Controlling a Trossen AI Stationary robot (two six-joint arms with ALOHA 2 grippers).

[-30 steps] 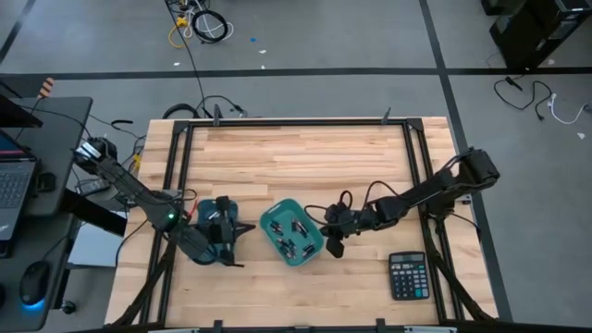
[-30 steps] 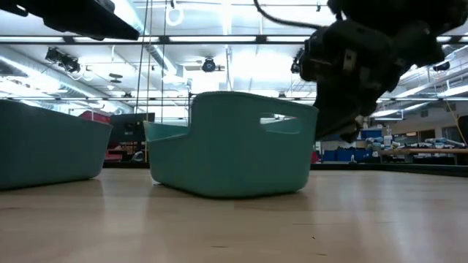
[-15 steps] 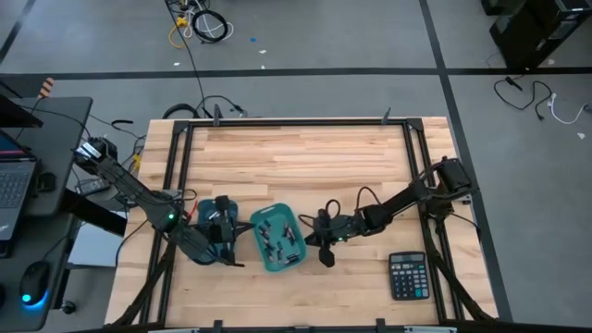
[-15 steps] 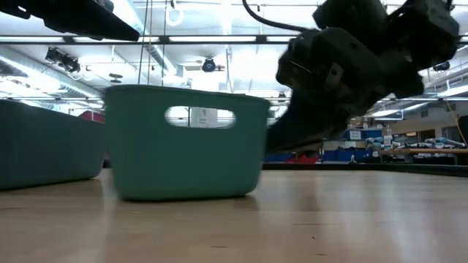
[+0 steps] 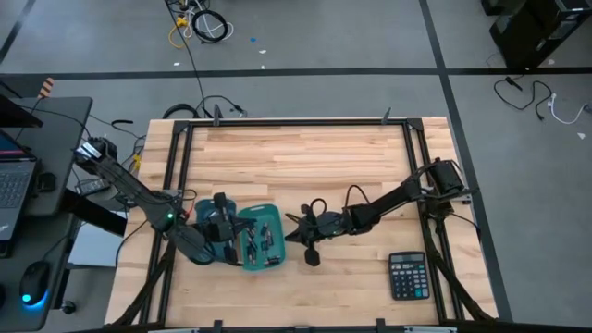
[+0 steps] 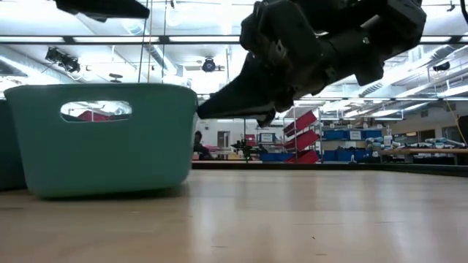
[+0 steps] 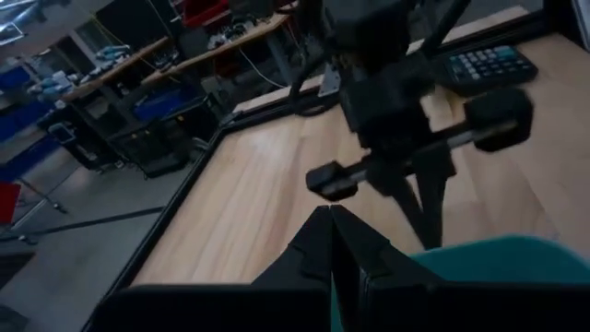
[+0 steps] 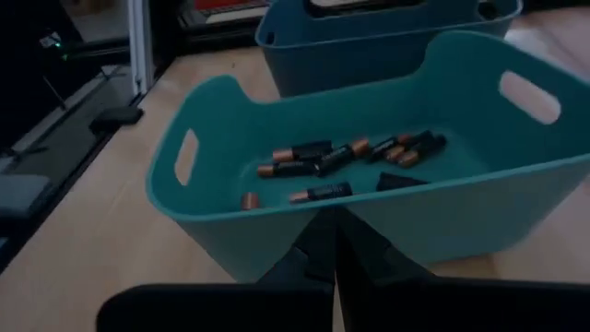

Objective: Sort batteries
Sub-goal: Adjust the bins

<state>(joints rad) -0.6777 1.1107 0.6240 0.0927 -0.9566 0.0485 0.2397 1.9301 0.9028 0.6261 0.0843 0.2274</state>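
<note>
Now, going left to right in the high view, the left end effector [image 5: 225,242] sits closed and empty at about eight o'clock on the surface [image 5: 296,153], hanging over a darker bin [image 5: 205,211] that the arm mostly hides. Just beside it, toward the centre, stands the teal bin [image 5: 260,240], and the batteries [image 5: 262,239] lie loose on its floor; the right wrist view shows them as a scatter of dark cells with copper ends [image 8: 337,159], none lifted out. What has changed is the bin's place: a second ago it stood close to six o'clock near the middle of the surface, and it has since slid toward the left arm until it touches or nearly touches the darker bin. The right end effector [image 5: 294,228], closed with nothing between its fingers, has followed it across and its tip now rests against or just short of the bin's near wall, as the low view suggests. The calculator [image 5: 408,276] lies well apart at four o'clock. For the task, this looks like a repositioning push rather than sorting proper: the cells are now within the left arm's reach, yet every one remains unsorted in one bin.
</note>
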